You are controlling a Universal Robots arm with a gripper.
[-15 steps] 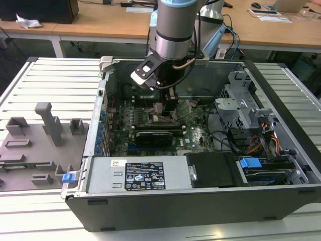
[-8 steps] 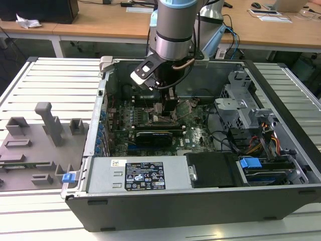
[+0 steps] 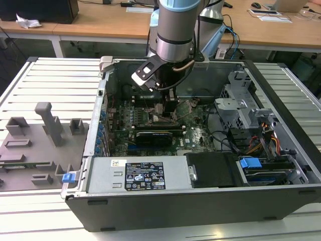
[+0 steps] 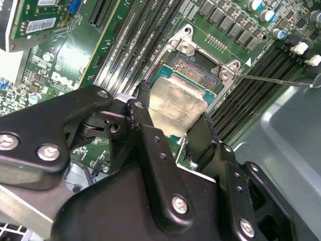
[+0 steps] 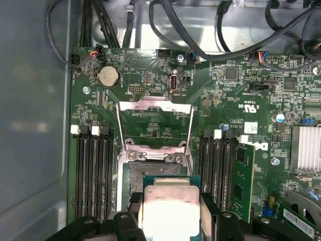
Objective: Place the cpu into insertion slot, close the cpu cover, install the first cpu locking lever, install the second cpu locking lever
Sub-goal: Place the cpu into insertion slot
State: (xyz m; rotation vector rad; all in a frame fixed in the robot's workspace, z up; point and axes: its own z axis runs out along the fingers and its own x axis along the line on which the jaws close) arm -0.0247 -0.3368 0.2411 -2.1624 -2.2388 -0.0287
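My gripper point(image 3: 169, 109) reaches down into the open computer case over the green motherboard point(image 3: 198, 135). In both wrist views it is shut on the cpu point(image 4: 176, 104) point(image 5: 170, 211), a flat silver-topped square with a green edge, pinched between two black fingers point(image 4: 143, 113) point(image 5: 131, 203). The cpu sits just over the near part of the insertion slot point(image 4: 196, 68) point(image 5: 150, 170), whose dark centre still shows beyond it; I cannot tell if they touch. The cpu cover point(image 5: 154, 106) stands flipped open behind the slot. A thin locking lever point(image 4: 273, 79) sticks out sideways.
Long black memory slots point(image 5: 93, 170) point(image 5: 215, 170) flank the socket on both sides. A black expansion card point(image 3: 153, 135), cables point(image 5: 200, 45), the drive cage point(image 3: 241, 108) and the case walls point(image 5: 30, 125) hem in the board. A grey fixture plate point(image 3: 35, 145) lies outside, at the exterior view's left.
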